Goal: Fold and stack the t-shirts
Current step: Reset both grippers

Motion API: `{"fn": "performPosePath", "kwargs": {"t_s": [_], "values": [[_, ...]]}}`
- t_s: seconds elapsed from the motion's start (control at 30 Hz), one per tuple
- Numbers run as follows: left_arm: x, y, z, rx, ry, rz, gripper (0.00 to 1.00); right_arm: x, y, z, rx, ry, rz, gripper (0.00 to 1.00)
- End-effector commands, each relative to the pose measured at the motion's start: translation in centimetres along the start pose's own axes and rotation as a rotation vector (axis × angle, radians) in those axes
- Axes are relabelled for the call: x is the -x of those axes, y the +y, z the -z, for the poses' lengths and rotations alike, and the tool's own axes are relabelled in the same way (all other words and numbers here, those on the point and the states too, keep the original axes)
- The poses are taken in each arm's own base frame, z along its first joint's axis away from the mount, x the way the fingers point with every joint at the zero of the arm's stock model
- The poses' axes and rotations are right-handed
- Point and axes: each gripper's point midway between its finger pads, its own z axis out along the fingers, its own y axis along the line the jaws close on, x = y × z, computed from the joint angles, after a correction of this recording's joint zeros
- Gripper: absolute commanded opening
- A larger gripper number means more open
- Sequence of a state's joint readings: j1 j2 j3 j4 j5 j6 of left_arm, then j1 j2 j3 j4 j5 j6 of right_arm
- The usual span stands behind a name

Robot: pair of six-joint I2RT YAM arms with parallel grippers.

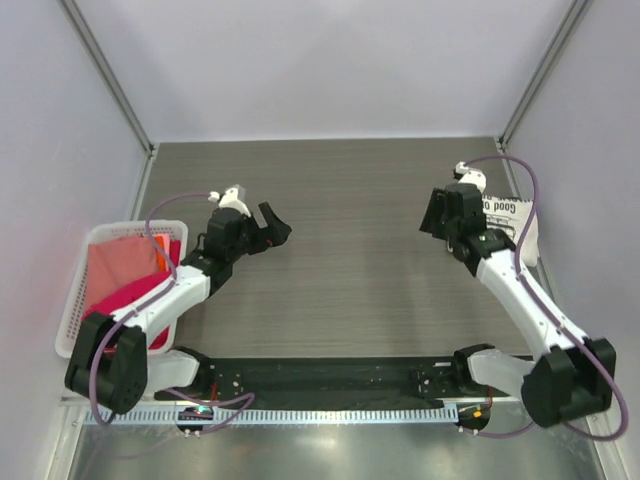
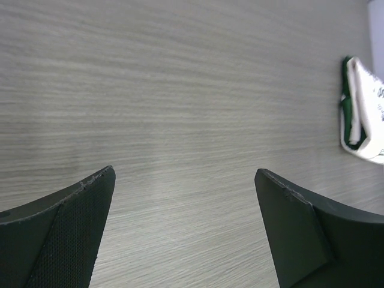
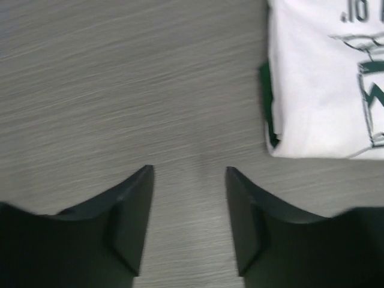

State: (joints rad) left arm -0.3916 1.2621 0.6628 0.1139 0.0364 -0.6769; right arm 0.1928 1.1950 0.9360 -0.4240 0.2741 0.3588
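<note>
Left end effector (image 2: 186,180) spread wide, right end effector (image 3: 189,174) partly spread; I see both empty. The folded cream printed t-shirt (image 3: 324,78) lies beside the right one at the tabletop (image 1: 340,200) edge, probably as stack base. Salmon-pink and magenta shirts (image 1: 120,270) wait in the white lattice basket (image 1: 72,300).

- Counter (image 1: 350,260): grey wood-grain top, which I see from overhead and from both wrist views.
- Cream t-shirt (image 1: 503,213): folded, printed side up, lying flat by the far right edge.
- Dark green fabric (image 3: 267,90): folded under the cream t-shirt, a strip of it showing along one side.
- Basket (image 1: 73,300): white lattice, standing at the left edge, well apart from the folded pile.
- Black plate (image 1: 330,375): long strip across the near edge.
</note>
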Motion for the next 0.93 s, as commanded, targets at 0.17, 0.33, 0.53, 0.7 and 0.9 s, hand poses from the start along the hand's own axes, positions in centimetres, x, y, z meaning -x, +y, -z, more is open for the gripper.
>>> {"fn": "performPosePath", "kwargs": {"t_s": [0.17, 0.33, 0.53, 0.7, 0.9], "values": [[2.1, -0.8, 4.5, -0.015, -0.175, -0.004, 1.0, -2.6, 4.9, 2.6, 0.309, -0.179, 0.002, 1.0], [1.4, 3.1, 6.7, 0.11, -0.256, -0.004, 1.0, -4.9, 4.3, 2.2, 0.31, -0.152, -0.037, 1.0], [0.1, 6.1, 7.9, 0.184, -0.297, -0.024, 1.0, -7.3, 4.3, 1.4, 0.345, -0.152, -0.081, 1.0], [-0.3, 4.5, 7.7, 0.073, -0.299, -0.058, 1.0, -8.8, 3.7, 1.4, 0.375, -0.19, -0.108, 1.0], [-0.4, 4.4, 7.3, 0.088, -0.259, -0.08, 1.0, -9.1, 3.8, 1.5, 0.402, -0.212, -0.122, 1.0]]}}
